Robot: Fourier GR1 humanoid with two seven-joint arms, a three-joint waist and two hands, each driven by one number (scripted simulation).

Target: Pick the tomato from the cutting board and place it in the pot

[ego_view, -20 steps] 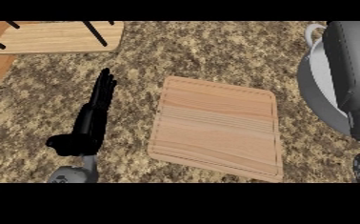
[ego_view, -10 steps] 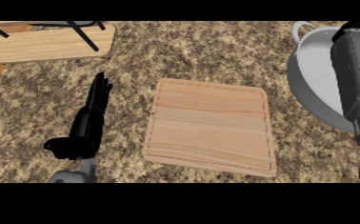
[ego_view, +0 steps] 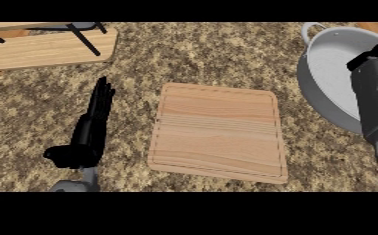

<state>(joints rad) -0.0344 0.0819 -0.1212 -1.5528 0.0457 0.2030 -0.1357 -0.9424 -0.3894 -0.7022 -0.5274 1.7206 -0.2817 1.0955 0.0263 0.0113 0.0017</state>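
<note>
Tomato: not visible; the cutting board lies bare. Right hand, over the pot, may hide it; grasp cannot be told. Left hand rests with fingers straight. Probable step: placement; next, release into pot.

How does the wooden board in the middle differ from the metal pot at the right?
The light wooden cutting board is flat and rectangular; the grey metal pot is round with raised walls. The board shows whole; the pot is cut by the view's edge and partly hidden by a dark arm. Both rest on the speckled counter.
</note>
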